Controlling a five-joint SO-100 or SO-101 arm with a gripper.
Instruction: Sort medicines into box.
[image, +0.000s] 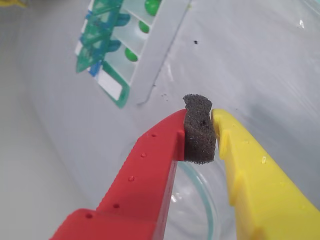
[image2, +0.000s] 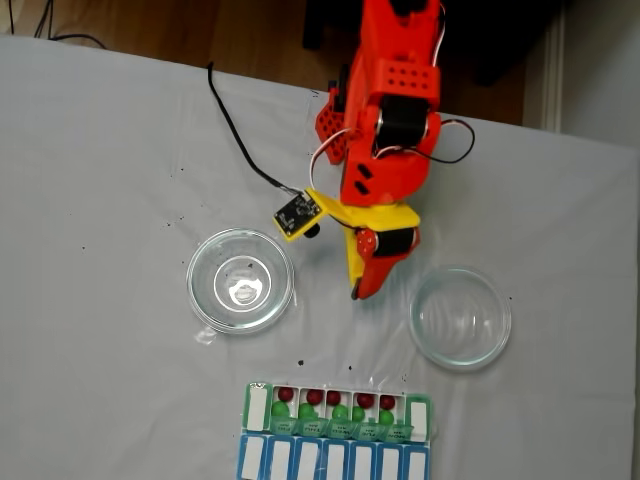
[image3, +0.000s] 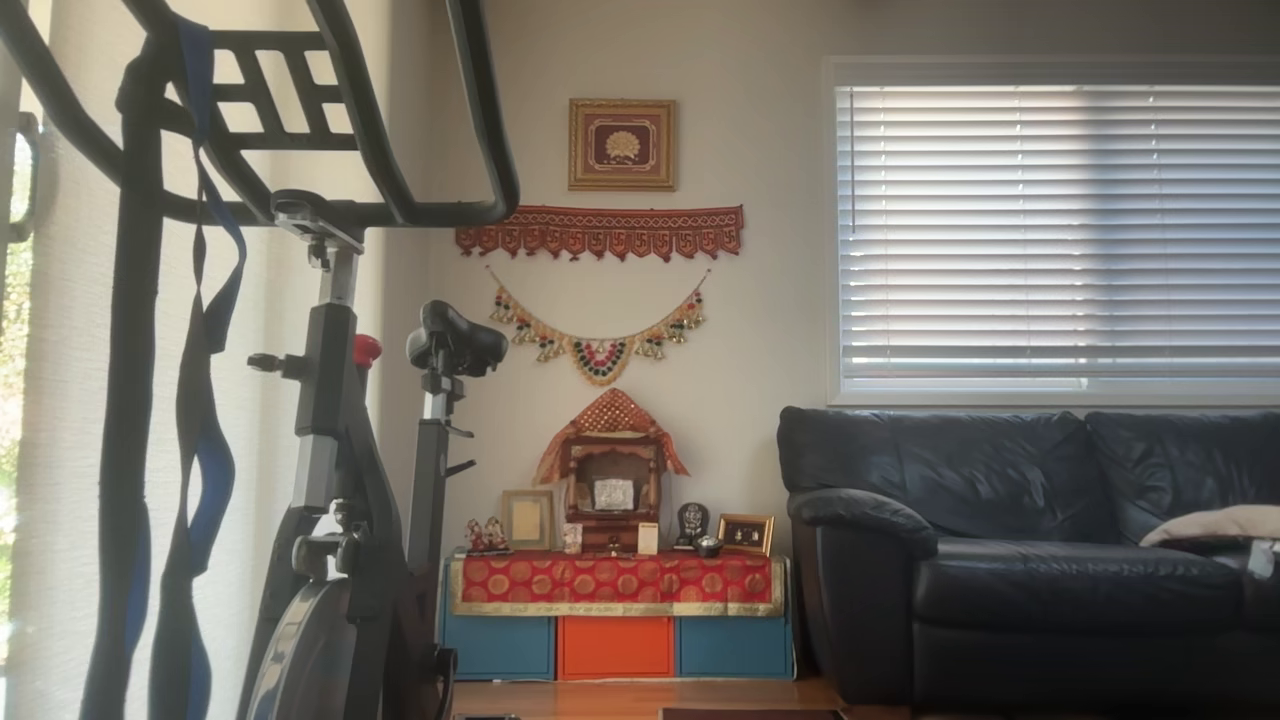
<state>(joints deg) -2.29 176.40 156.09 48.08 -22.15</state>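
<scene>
Fingers (image: 214, 131) closed on a black foam pad between glass dishes (image2: 241, 280).

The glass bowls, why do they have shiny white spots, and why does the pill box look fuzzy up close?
In the fixed view, room light bounces off the left glass bowl, making white glare; the right bowl shines less. In the wrist view, the pill box is out of focus, while the foam pad looks sharp.
</scene>
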